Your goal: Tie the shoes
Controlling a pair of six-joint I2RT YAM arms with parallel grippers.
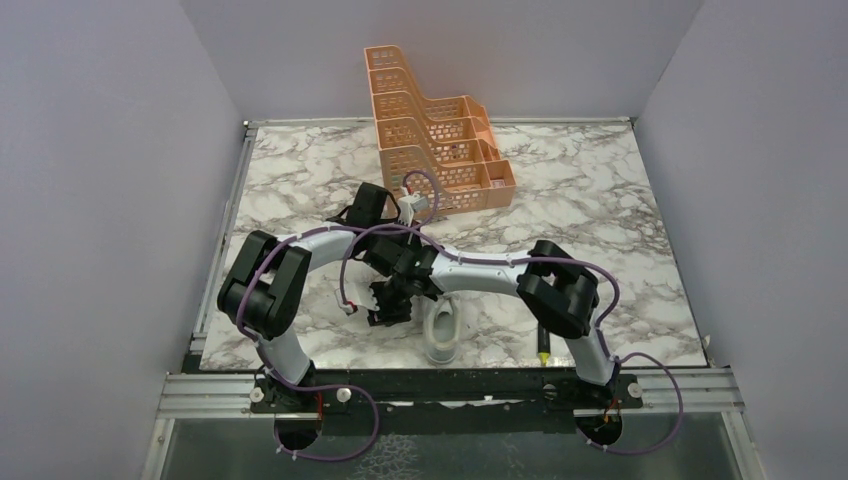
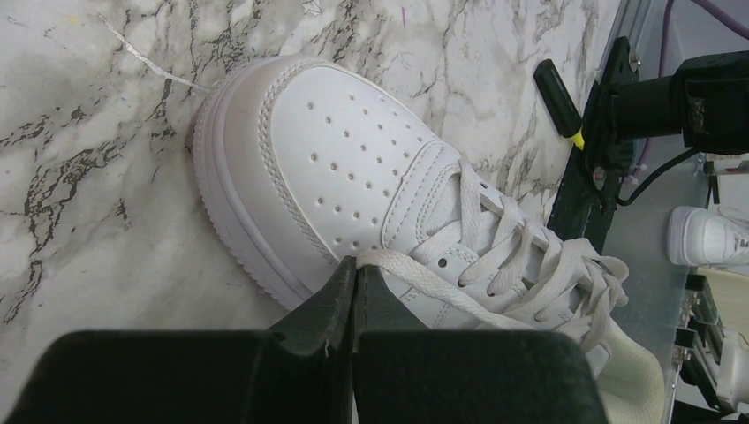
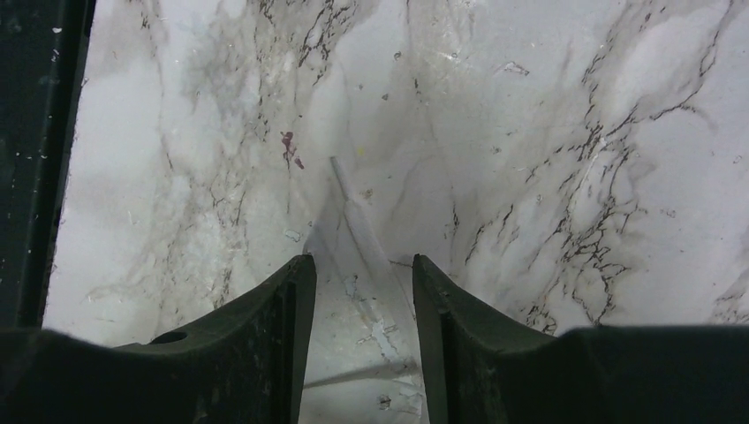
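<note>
Left wrist: left hand (image 2: pixel 356 265) pinches lace (image 2: pixel 442 287), sneaker (image 2: pixel 344 159) beside table (image 2: pixel 79 203) edge.

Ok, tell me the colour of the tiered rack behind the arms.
The tiered rack is pale orange; the top external view shows it best.

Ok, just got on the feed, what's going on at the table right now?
The left claw is shut on one lace of the white sneaker, which sits near the front edge of the marble table. The laces lie loose, and no bow is tied yet. The right claw is open over bare tabletop, with nothing clearly in it. An orange rack stands at the back.
</note>
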